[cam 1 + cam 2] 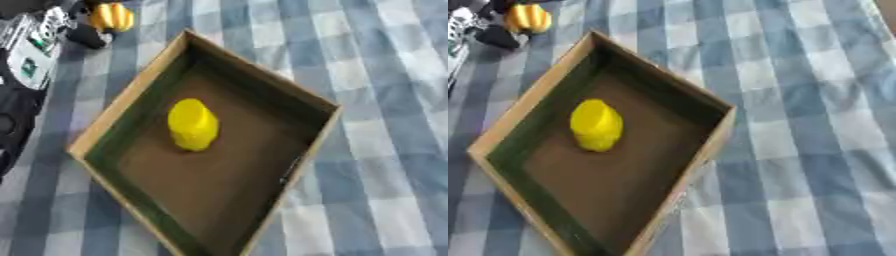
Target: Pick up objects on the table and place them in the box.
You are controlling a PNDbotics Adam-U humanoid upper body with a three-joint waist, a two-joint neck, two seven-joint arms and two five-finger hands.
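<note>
**1 in the box, 1 in the left hand beyond its far-left corner**

The box (318,104) sits askew on the checked cloth (385,150), and 1 yellow object (192,124) lies inside, left of its centre, standing on end. Beyond the box's far-left corner, the left hand (86,34) has dark fingers curled round 1 orange-yellow object (111,16). From there the box opening lies nearer and to the right. The right hand shows in neither view.
</note>
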